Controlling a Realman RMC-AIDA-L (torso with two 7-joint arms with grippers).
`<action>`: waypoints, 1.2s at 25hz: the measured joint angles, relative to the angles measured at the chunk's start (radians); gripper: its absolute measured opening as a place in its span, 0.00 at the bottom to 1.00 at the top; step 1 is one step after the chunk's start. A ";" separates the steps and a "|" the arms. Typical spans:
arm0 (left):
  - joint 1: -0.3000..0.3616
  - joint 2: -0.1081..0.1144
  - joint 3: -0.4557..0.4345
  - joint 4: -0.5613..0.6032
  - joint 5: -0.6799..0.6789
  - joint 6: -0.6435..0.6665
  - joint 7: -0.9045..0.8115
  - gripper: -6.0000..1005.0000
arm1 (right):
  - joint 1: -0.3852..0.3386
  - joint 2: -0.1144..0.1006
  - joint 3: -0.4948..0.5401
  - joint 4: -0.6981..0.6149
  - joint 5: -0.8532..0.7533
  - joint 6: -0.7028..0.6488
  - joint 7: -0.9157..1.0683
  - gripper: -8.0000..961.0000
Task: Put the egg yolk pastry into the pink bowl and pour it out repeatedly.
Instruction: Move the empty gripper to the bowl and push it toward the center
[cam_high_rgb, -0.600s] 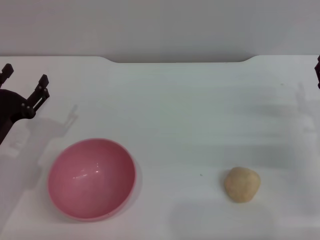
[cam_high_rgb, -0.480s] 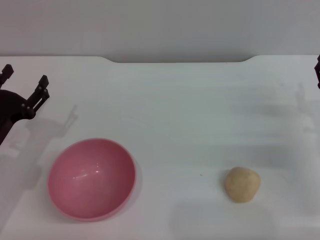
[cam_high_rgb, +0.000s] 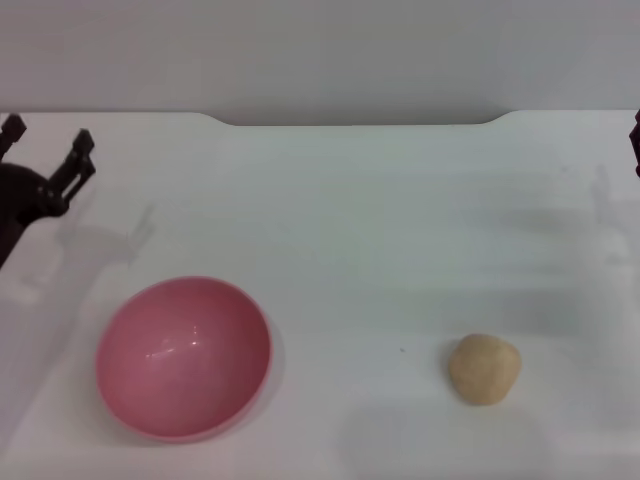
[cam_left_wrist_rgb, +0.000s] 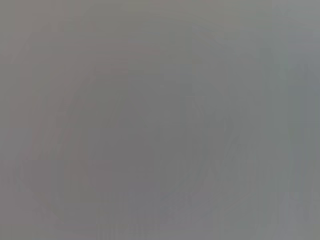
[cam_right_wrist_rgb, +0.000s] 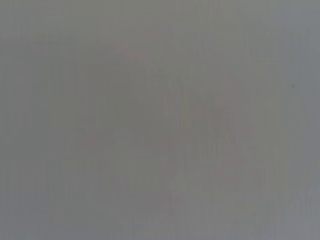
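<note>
I see the egg yolk pastry (cam_high_rgb: 484, 369) resting on the white table (cam_high_rgb: 380, 220), well to the right of the pink bowl (cam_high_rgb: 184, 357), nothing touching it. My left gripper (cam_high_rgb: 45, 155) hangs beyond the bowl, fingers spread, holding nothing. Only a sliver of the right gripper (cam_high_rgb: 636, 140) shows far beyond the pastry; I cannot tell its state. I judge the dough light, soft, easily dented, so I'd pinch gently across its widest middle.
</note>
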 joint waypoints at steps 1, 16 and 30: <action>-0.006 0.000 -0.002 0.016 -0.001 -0.008 -0.063 0.80 | 0.000 0.000 0.000 0.000 0.000 0.000 0.003 0.53; -0.097 0.111 0.155 0.569 0.400 -0.495 -1.168 0.80 | -0.006 0.001 0.000 -0.006 0.000 -0.002 0.026 0.53; -0.170 0.172 0.088 1.305 1.527 0.282 -2.203 0.80 | -0.006 0.000 0.000 -0.008 -0.001 0.000 0.026 0.53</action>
